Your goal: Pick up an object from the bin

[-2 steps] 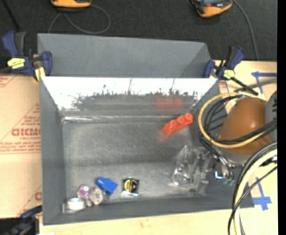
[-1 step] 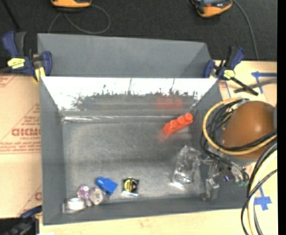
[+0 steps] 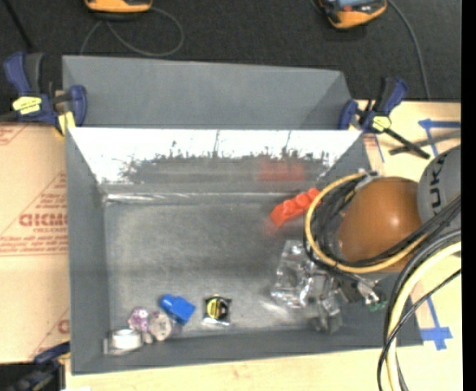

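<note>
From where I stand, the arm is at the reaching stage of the pick. The tool (image 3: 319, 296) is low in the bin (image 3: 189, 247), down in the near right corner. It hangs right at a clear, glinting thing (image 3: 289, 277) that looks like crumpled plastic lying on the floor there. I judge that clear piece to be the thing it is after, though I cannot make out whether the two are touching. I also cannot tell how far the tool is open, or whether it has hold of anything; its tip is lost among shine and shadow.

The next move, I reckon, calls for a firm close on the clear piece and then a straight lift. Such stuff may crumple or slip, and the bin's front wall is near.

The arm comes in over the right rim, its wrist bent so the tool points down and a little towards the bin's middle. The orange-brown dome cover (image 3: 381, 218) sits above it, ringed with looped cables (image 3: 315, 226).

An orange thing (image 3: 293, 208) lies just beyond the wrist. Well apart, along the front wall, sit a blue piece (image 3: 177, 308), a small yellow-and-black round thing (image 3: 216, 308) and a few pale bits (image 3: 144, 326).
</note>
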Robot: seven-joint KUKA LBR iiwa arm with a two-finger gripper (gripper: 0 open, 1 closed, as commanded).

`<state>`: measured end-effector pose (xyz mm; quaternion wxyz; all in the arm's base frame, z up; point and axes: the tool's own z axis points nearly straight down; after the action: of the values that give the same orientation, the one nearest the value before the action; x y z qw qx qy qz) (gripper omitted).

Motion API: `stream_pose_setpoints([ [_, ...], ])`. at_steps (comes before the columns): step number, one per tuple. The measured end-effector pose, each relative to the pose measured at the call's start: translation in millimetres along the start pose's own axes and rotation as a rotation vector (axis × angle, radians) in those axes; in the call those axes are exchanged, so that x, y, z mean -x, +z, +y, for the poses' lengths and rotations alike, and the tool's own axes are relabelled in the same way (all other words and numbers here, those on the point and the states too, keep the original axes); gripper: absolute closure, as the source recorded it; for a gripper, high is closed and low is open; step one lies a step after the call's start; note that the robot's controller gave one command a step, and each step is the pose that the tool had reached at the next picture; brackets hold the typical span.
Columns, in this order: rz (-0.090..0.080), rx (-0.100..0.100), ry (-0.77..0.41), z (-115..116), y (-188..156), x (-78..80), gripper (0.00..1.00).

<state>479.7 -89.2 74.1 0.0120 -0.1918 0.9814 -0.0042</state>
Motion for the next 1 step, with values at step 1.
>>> stream_pose_setpoints([
  [1,-0.005,-0.003,0.005,-1.8,-1.4,1.4,0.00],
])
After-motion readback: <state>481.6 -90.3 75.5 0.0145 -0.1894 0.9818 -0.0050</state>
